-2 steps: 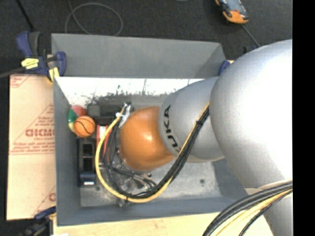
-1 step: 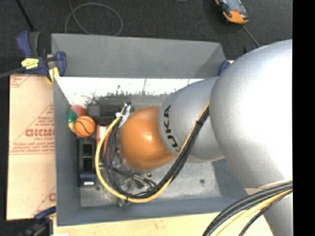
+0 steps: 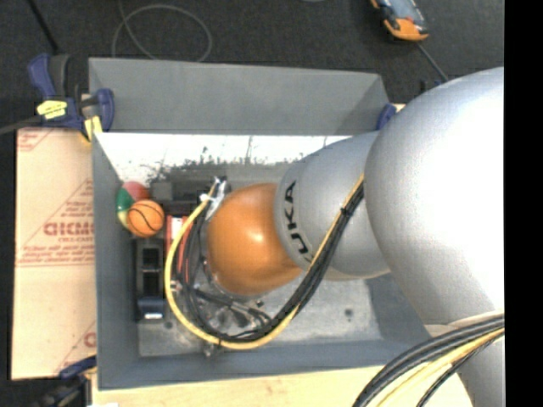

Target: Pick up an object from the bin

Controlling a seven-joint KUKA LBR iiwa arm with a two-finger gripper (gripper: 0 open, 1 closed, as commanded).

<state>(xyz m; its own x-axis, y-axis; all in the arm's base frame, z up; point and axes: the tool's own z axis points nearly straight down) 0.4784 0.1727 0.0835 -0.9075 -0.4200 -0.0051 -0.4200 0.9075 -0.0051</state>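
The gripper (image 3: 222,310) sits low at the centre of the bin (image 3: 114,312); whether it is open or closed cannot be told. A black block (image 3: 150,271) lies at 9 o'clock and an orange ball (image 3: 146,217) at 10 o'clock. Risk: a blind closure misses both and knocks the ball away.

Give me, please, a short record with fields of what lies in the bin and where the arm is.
bin: grey metal, open top
arm: reaches in from the right
orange wrist cover: over the bin's middle, hiding what lies beneath
orange ball: basketball pattern, near the left wall
red and green ball: against the orange ball, on its far side
black block: along the left wall, nearer than the orange ball
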